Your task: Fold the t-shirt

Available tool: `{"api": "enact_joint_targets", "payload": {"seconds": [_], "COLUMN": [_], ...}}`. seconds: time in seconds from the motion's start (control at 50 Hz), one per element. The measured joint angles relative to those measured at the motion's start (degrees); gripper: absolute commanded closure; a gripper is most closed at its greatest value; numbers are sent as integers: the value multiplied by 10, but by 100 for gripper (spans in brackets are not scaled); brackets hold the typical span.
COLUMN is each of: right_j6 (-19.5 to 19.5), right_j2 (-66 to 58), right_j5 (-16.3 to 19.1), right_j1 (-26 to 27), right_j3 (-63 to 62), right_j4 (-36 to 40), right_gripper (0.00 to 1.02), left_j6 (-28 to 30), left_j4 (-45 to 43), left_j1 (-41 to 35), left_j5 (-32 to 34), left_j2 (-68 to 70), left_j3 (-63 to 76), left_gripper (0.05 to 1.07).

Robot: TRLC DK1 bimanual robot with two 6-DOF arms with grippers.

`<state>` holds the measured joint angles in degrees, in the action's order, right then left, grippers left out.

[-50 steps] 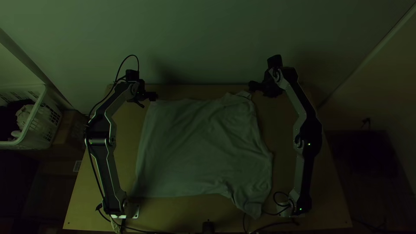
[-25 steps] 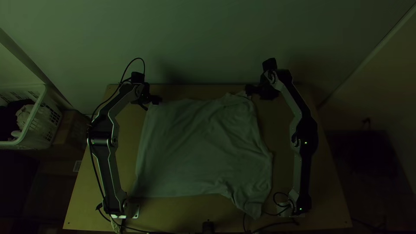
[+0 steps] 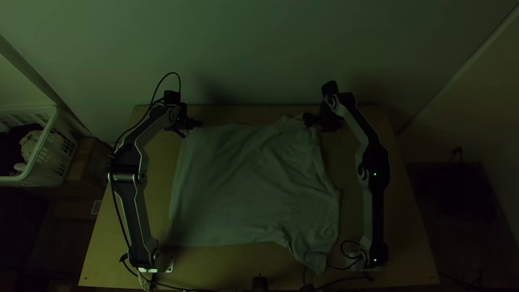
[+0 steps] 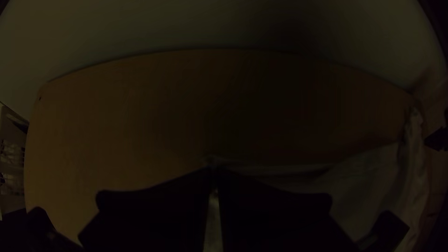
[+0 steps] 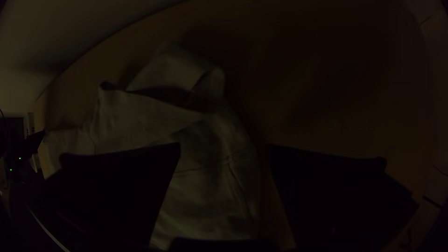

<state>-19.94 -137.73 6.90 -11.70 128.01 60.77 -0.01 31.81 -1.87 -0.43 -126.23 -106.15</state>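
A pale t-shirt (image 3: 248,184) lies spread and lightly creased across the tabletop (image 3: 121,254), its long axis running from the left claw (image 3: 200,124) toward the right claw's side. The right claw (image 5: 224,145) stands wide at the rumpled sleeve corner (image 3: 292,124), its black fingers well apart, with the shirt's outer edge running through the view between them. The left claw, at the opposite end of that far edge, is narrow, apparently pinching the hem corner, and so is the nearer of the two to the hem. From both claws, the bulk of the shirt lies toward the arms' bases. The next move likely calls for the right claw to settle over the sleeve corner and close; closing too high could miss the cloth.
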Motion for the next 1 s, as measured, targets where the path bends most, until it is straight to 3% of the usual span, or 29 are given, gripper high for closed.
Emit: {"api": "enact_joint_targets", "payload": {"seconds": [0.06,0.16,0.38,0.48,0.68,0.7,0.78,0.82,1.0], "right_j6": [0,0,0,0,1,2,3,9,27], "right_j2": [-3,-6,-14,-23,-34,-34,-37,-38,-41], "right_j5": [-1,-11,-20,-25,-28,-28,-30,-30,-30], "right_j1": [1,2,1,1,1,1,1,1,1], "right_j3": [0,0,9,13,15,15,16,18,19], "right_j4": [0,-1,-23,-33,-54,-55,-55,-59,-62], "right_gripper": [31,47,48,59,59,62,90,99,100], "left_j6": [0,-2,-2,-2,-2,-2,-2,-2,-4], "left_j4": [0,0,2,2,2,2,4,5,18], "left_j1": [0,0,0,0,0,0,0,0,0], "left_j5": [0,0,0,0,0,0,0,0,0], "left_j2": [1,3,15,24,41,41,42,42,42], "left_j3": [0,0,0,0,0,0,0,0,-5], "left_gripper": [105,105,105,105,105,105,105,105,105]}}
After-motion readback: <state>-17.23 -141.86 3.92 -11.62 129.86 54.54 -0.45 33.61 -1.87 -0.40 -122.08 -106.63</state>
